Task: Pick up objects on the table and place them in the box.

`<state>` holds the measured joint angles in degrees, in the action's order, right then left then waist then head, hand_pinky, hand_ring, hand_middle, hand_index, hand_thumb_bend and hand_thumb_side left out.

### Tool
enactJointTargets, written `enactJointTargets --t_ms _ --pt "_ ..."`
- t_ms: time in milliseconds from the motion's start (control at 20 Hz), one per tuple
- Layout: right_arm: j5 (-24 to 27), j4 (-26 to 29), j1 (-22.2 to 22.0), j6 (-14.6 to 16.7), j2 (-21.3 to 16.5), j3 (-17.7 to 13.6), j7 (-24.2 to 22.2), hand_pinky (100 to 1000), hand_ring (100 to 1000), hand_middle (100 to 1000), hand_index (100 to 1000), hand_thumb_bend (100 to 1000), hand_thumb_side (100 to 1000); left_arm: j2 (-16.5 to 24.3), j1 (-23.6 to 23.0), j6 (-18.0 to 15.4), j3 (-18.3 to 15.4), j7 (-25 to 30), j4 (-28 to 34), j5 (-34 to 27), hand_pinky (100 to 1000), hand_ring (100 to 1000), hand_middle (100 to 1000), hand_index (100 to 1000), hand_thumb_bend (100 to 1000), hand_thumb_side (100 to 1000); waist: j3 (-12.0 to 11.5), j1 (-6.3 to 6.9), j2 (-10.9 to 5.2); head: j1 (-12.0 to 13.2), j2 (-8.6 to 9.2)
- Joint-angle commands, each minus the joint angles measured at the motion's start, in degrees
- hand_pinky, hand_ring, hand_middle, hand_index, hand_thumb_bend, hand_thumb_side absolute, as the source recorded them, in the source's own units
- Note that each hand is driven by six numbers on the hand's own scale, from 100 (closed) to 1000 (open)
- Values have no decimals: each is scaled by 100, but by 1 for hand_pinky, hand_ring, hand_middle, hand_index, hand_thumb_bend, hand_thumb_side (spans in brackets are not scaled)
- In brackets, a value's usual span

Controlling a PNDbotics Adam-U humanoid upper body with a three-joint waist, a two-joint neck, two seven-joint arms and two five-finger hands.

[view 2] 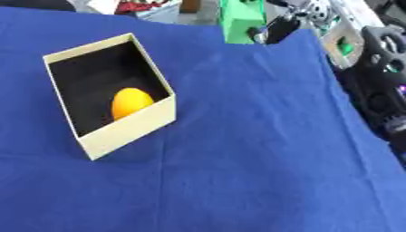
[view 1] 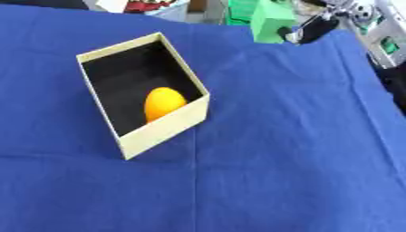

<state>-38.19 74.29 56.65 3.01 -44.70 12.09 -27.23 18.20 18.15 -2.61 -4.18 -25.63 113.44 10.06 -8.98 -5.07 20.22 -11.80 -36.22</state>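
A cream cardboard box (view 1: 164, 130) with a black inside sits askew on the blue cloth, left of the middle. An orange-yellow, egg-shaped object (view 1: 163, 102) lies inside it against the near wall. No other loose object shows on the cloth. My right hand (view 2: 382, 68) is the black and silver gripper at the far edge of the cloth, beside a green block and far from the box. My left hand appears in neither view.
The blue cloth (view 1: 277, 149) covers the whole table. Beyond the far edge are a green block (view 1: 269, 20), held in my right gripper, and a pale frame (view 2: 342, 43). The table's right edge runs close to my right arm.
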Motion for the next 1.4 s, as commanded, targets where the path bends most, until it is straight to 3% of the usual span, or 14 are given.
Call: enactJointTargets --t_ms 50,350,650,1100,1400 --pt "307 539 68 -116 -314 -13 -11 863 907 450 603 100 100 138 22 1 -66 16 115 -13 496 683 647 761 133 1000 19 31 -178 23 -61" --pt "746 1407 168 -304 -282 206 -241 866 907 452 605 100 100 133 12 2 -62 14 115 -31 497 683 647 761 135 1000 35 47 -258 44 -180" --pt "1092 1945 437 -466 135 426 -569 876 913 452 613 100 114 113 10 2 -50 23 115 -44 496 684 647 760 135 1000 24 60 -293 17 -226" --pt "1356 2369 597 -649 995 724 -992 886 919 449 620 100 162 75 69 -11 -43 18 115 -71 497 684 647 760 139 1000 -93 58 -287 -182 -246" --pt "1319 2240 658 -722 1466 885 -1169 893 925 448 629 100 209 53 116 -15 -33 14 115 -97 497 684 647 759 139 1000 -165 34 -287 -365 -274"
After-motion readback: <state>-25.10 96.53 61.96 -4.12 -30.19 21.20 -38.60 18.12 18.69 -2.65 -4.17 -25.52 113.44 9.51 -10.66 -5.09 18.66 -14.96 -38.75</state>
